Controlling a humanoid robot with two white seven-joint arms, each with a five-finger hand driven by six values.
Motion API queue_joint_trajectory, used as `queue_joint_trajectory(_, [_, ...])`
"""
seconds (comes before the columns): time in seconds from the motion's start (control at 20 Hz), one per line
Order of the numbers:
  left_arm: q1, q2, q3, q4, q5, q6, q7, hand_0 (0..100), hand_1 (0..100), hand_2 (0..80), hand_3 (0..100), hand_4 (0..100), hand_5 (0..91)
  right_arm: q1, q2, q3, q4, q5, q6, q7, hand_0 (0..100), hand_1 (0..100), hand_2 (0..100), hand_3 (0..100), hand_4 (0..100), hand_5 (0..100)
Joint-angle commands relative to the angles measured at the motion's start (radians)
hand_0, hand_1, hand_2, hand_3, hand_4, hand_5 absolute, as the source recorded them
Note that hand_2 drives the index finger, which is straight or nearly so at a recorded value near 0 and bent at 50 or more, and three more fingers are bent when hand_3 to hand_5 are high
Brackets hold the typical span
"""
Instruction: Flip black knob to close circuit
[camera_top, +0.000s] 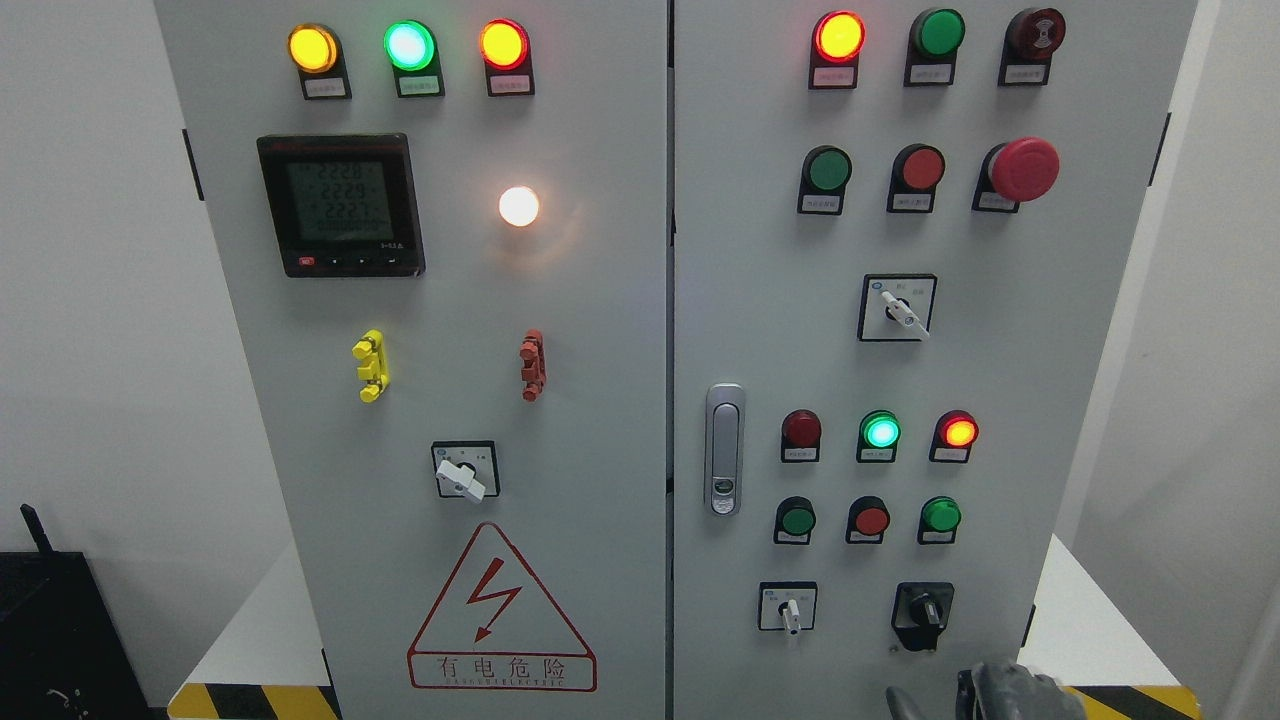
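The black knob sits at the lower right of the right cabinet door, its handle pointing straight down. My right hand shows only as dark fingertips at the bottom edge, just below and right of the knob, not touching it. Too little of it shows to tell how it is set. The left arm is out of view.
A white selector switch sits left of the black knob. Above are green and red push buttons and lit indicator lamps. A door handle is on the door's left edge. A red emergency stop sticks out higher up.
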Motion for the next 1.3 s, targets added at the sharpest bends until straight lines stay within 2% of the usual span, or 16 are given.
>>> queue_joint_trajectory(0.0, [0.001, 0.000, 0.000, 0.001, 0.000, -0.001, 0.000, 12, 56, 0.0, 0, 0, 0.0, 0.119, 0.019, -0.085, -0.181, -0.584, -0.057, 0.035, 0, 0, 28, 51, 46, 35])
queue_joint_trajectory(0.05, [-0.001, 0.000, 0.000, -0.001, -0.003, -0.001, 0.000, 12, 56, 0.0, 0, 0, 0.0, 0.131, 0.019, -0.102, -0.203, -0.644, -0.056, 0.038, 0, 1, 15, 33, 31, 20])
queue_joint_trajectory(0.1, [-0.001, 0.000, 0.000, -0.001, 0.000, -0.001, -0.002, 12, 56, 0.0, 0, 0, 0.0, 0.142, 0.021, -0.126, -0.215, -0.687, -0.056, 0.048, 0, 1, 7, 22, 21, 4])
queue_joint_trajectory(0.15, [0.001, 0.000, 0.000, -0.001, 0.000, -0.001, 0.000, 12, 56, 0.0, 0, 0, 0.0, 0.147, 0.022, -0.152, -0.218, -0.721, -0.063, 0.060, 0, 1, 4, 19, 18, 0])
queue_joint_trajectory(0.2, [0.001, 0.000, 0.000, 0.001, 0.000, -0.001, 0.000, 12, 56, 0.0, 0, 0, 0.0, 0.150, 0.022, -0.177, -0.225, -0.764, -0.065, 0.075, 0, 1, 0, 14, 12, 0])
queue_joint_trajectory(0.25, [0.001, 0.000, 0.000, 0.001, 0.000, -0.001, 0.000, 12, 56, 0.0, 0, 0, 0.0, 0.151, 0.024, -0.198, -0.234, -0.819, -0.065, 0.087, 0, 1, 0, 9, 5, 0])
queue_joint_trajectory(0.4, [-0.001, 0.000, 0.000, 0.001, 0.000, -0.001, 0.000, 12, 56, 0.0, 0, 0, 0.0, 0.173, 0.041, -0.229, -0.237, -1.006, -0.063, 0.110, 0, 0, 0, 4, 0, 0])
queue_joint_trajectory(0.5, [0.001, 0.000, 0.000, 0.001, 0.000, -0.001, 0.000, 12, 56, 0.0, 0, 0, 0.0, 0.196, 0.041, -0.252, -0.237, -1.092, -0.060, 0.129, 0, 0, 0, 2, 0, 0])
queue_joint_trajectory(0.7, [0.001, 0.000, 0.000, -0.001, 0.000, -0.001, 0.000, 12, 56, 0.0, 0, 0, 0.0, 0.249, 0.039, -0.257, -0.237, -1.229, -0.065, 0.166, 0, 0, 0, 0, 0, 0])
queue_joint_trajectory(0.8, [0.001, 0.000, 0.000, 0.001, 0.000, -0.001, 0.000, 12, 56, 0.0, 0, 0, 0.0, 0.285, 0.039, -0.257, -0.240, -1.266, -0.070, 0.186, 0, 0, 0, 0, 0, 0])
queue_joint_trajectory(0.95, [0.001, 0.000, 0.000, 0.001, 0.000, -0.001, 0.000, 12, 56, 0.0, 0, 0, 0.0, 0.355, 0.042, -0.254, -0.252, -1.271, -0.091, 0.256, 0, 0, 0, 0, 0, 0])
queue_joint_trajectory(1.05, [-0.001, 0.000, 0.000, 0.001, 0.000, -0.001, 0.000, 12, 56, 0.0, 0, 0, 0.0, 0.389, 0.044, -0.242, -0.249, -1.274, -0.143, 0.262, 0, 0, 0, 0, 0, 0])
queue_joint_trajectory(1.25, [0.001, 0.000, 0.000, 0.001, 0.000, -0.001, 0.000, 12, 56, 0.0, 0, 0, 0.0, 0.423, 0.045, -0.234, -0.249, -1.284, -0.163, 0.262, 0, 0, 0, 0, 0, 0])
